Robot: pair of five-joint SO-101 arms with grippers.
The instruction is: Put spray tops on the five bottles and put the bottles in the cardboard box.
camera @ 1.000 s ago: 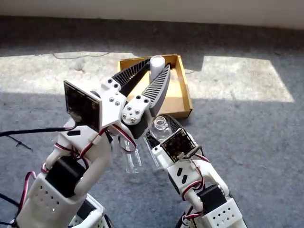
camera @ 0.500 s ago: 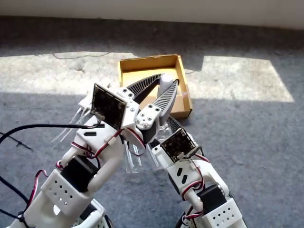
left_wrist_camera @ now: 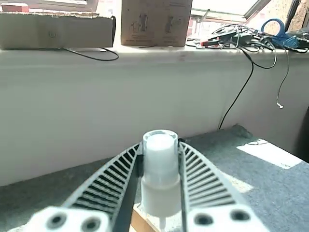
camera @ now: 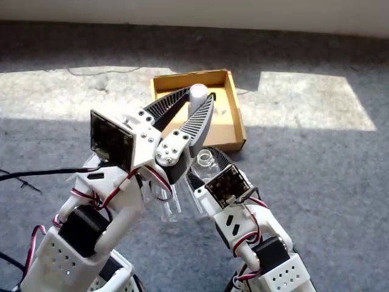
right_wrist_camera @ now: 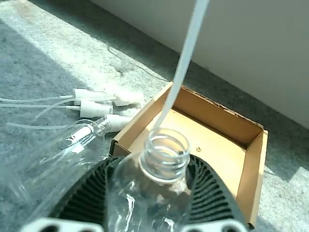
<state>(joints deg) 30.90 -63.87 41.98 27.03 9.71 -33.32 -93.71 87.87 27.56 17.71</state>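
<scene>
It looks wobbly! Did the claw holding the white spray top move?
Yes. The left gripper and spray top came down a little over the cardboard box.

Left arm high, jaws tight on a spray top; right arm lower, jaws tight round a bottle.

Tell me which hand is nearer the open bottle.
Right. The right hand grips the bottle itself; the left hand holds a spray top above it, its tube reaching down to the neck.

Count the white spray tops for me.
5 spray tops: one in the left fingers above the held bottle, four loose on the carpet beside the cardboard box; others may be hidden.
</scene>
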